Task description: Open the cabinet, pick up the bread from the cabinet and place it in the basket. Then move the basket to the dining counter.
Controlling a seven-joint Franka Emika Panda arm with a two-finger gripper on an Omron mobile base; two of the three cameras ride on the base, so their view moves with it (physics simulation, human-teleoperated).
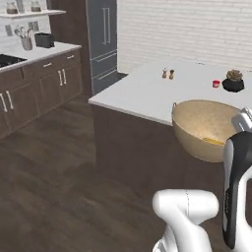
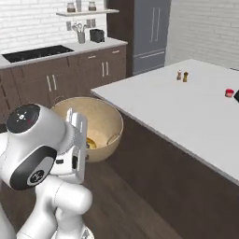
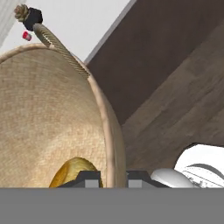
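Hand view: tool (image 3: 112,176) straddles basket (image 3: 52,122) rim; bread (image 3: 74,173) inside.

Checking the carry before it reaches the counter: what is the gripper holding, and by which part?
The gripper holds the basket by its rim, one jaw inside and one outside the wall. The bread lies in the basket.

Bread (image 3: 72,173) in the basket (image 1: 197,120), beside the dining counter (image 1: 147,93).

Rough woven tan basket (image 1: 203,129), smooth matt white dining counter (image 1: 147,93), dark wood floor (image 1: 64,172)
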